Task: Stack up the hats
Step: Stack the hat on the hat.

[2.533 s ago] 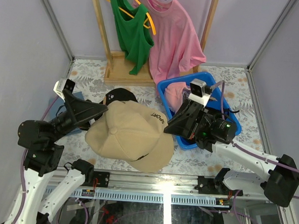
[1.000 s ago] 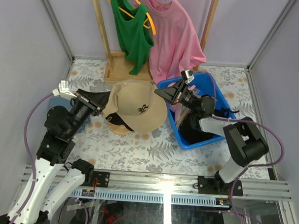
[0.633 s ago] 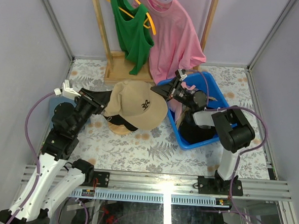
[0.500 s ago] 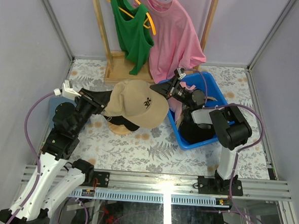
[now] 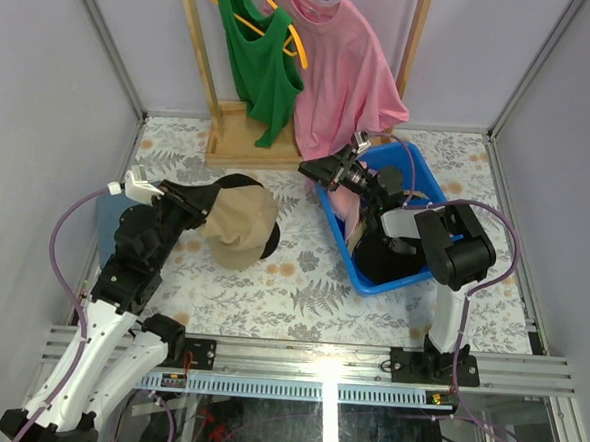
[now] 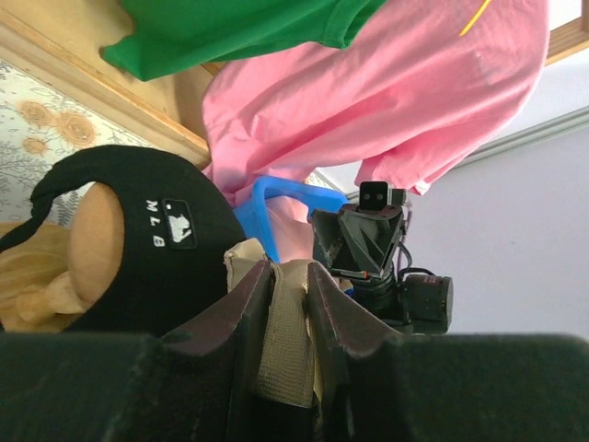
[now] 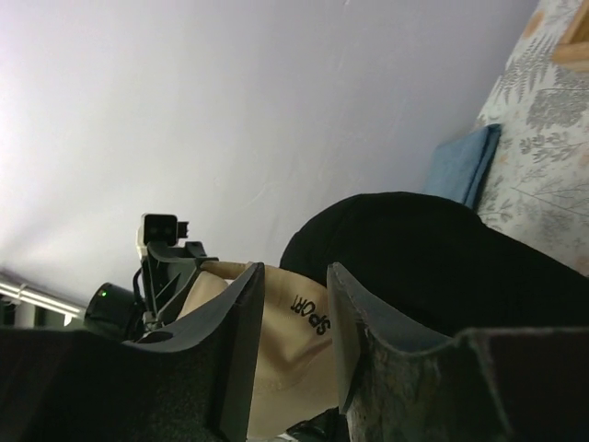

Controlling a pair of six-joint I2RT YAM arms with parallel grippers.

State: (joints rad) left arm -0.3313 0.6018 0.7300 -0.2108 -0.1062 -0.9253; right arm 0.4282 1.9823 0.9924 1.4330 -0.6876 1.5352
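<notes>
— Left gripper [image 5: 208, 202] seen from above: what has it got?
— Its jaws are clamped on the back edge of the tan fabric baseball cap with the curved brim [image 5: 237, 225]. That cap sits over the black fabric baseball cap [image 5: 239, 184], left of the middle of the floral-patterned table [image 5: 301, 292].
— And the right gripper [image 5: 306, 169]?
— Jaws apart with nothing between them, hovering at the left rim of the blue plastic bin [image 5: 396, 281]. It is near the tan cap but not touching it. Pink and black fabric lie in the bin; I cannot tell what they are. Behind hang the pink T-shirt [image 5: 344, 74] and the green tank top [image 5: 253, 58] on the wooden clothes rack [image 5: 234, 147].
— Left wrist view?
— Both fingers [image 6: 244, 304] pinch a tan strap. Beyond them the black cap shows a small white mark, and its rear opening shows a rounded wooden knob [image 6: 97, 230]. The right gripper faces this camera from farther back.
— Right wrist view?
— Its two fingers [image 7: 241, 322] stand apart. Through the gap the tan cap shows "SPORT" lettering and lies on the black cap. A flat blue fabric piece [image 7: 460, 166] lies on the table beyond, and the left gripper is at the cap's far side
</notes>
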